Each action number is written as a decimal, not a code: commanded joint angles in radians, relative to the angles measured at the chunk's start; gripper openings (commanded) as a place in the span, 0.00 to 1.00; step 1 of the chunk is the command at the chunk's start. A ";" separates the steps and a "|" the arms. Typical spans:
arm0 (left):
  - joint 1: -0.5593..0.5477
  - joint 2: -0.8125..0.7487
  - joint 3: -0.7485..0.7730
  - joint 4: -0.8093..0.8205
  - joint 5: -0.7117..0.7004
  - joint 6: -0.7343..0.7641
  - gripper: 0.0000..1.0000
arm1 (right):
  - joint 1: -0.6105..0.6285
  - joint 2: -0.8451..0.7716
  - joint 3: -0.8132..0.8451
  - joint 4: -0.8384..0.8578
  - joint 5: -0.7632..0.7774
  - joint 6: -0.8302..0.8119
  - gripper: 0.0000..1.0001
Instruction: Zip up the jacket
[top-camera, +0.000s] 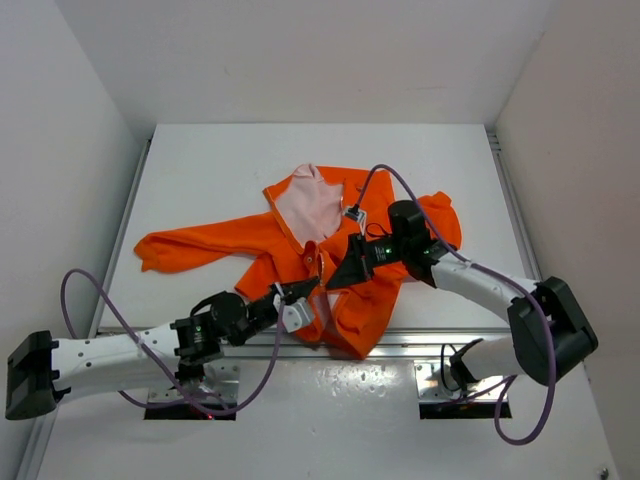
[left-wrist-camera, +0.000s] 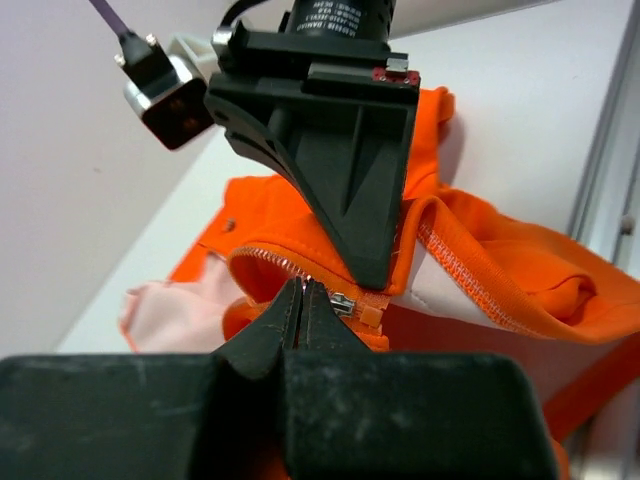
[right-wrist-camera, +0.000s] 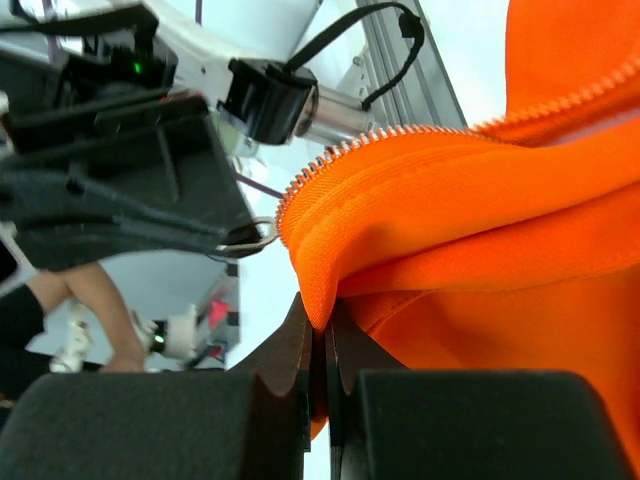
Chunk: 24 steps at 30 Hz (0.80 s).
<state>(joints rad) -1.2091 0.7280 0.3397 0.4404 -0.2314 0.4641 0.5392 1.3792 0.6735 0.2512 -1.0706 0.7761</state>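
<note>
The orange jacket (top-camera: 375, 305) lies open on the white table (top-camera: 220, 170), pink lining (top-camera: 303, 205) up and one sleeve stretched to the left. My left gripper (top-camera: 298, 292) is at the jacket's lower front. In the left wrist view its jaws (left-wrist-camera: 303, 288) are shut, right beside the metal zipper slider (left-wrist-camera: 343, 303). From the right wrist view, the metal pull ring (right-wrist-camera: 250, 237) sticks out of their tips. My right gripper (right-wrist-camera: 320, 315) is shut on a fold of orange fabric just below the zipper teeth (right-wrist-camera: 330, 160). Its black fingers (left-wrist-camera: 350, 180) stand directly behind the slider.
An aluminium rail (top-camera: 420, 347) runs along the table's near edge under the jacket's hem. White walls close in the table on three sides. Purple cables (top-camera: 75, 300) loop off both arms. The two grippers stand almost tip to tip.
</note>
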 joint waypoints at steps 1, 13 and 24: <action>0.049 -0.003 0.058 0.035 -0.013 -0.151 0.00 | 0.016 -0.051 0.003 -0.137 -0.069 -0.164 0.00; 0.175 0.126 0.148 0.110 -0.022 -0.334 0.00 | 0.035 -0.126 -0.009 -0.464 -0.106 -0.474 0.00; 0.203 0.105 0.157 0.032 0.159 -0.444 0.00 | -0.036 -0.160 -0.057 -0.566 -0.060 -0.544 0.00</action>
<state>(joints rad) -1.0691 0.8799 0.4370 0.3904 -0.0082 0.0147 0.5114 1.2488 0.6624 -0.1253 -1.0489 0.2806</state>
